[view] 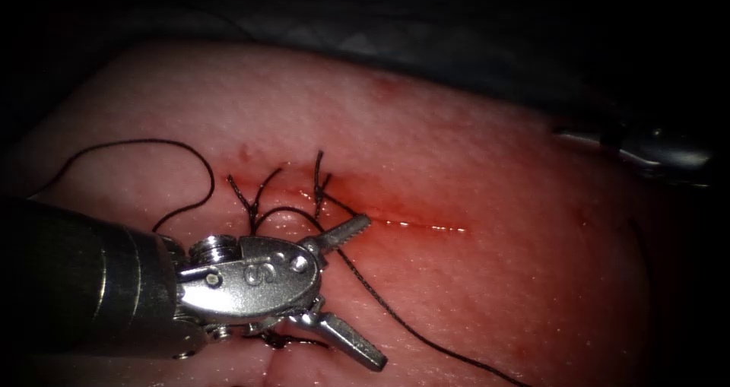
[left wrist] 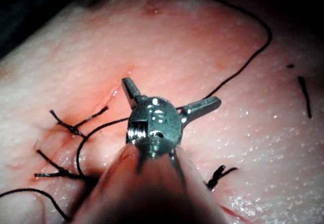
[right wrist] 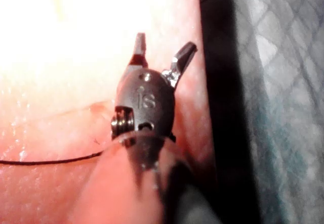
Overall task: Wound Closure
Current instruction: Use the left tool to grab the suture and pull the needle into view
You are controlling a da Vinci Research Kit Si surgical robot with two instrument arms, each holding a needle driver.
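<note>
My left tool (view: 363,292) lies over the left end of the cut (view: 414,224), jaws spread wide and holding nothing. A long black thread (view: 395,315) leaves the knotted stitch (view: 319,197) by its upper jaw and runs down to the right between the open jaws. In the left wrist view the left tool (left wrist: 172,96) is equally wide open beside the thread (left wrist: 243,64). My right tool (view: 589,140) rests at the tissue's far right edge. In the right wrist view the right tool (right wrist: 163,46) stands open and empty above the tissue (right wrist: 61,107).
Two more knots with cut ends (view: 251,198) sit left of the cut, and a thread loop (view: 163,147) curls further left. Red fluid (view: 380,197) wets the wound. Loose thread scraps (left wrist: 220,173) lie on the tissue. Grey drape (right wrist: 273,107) borders the tissue.
</note>
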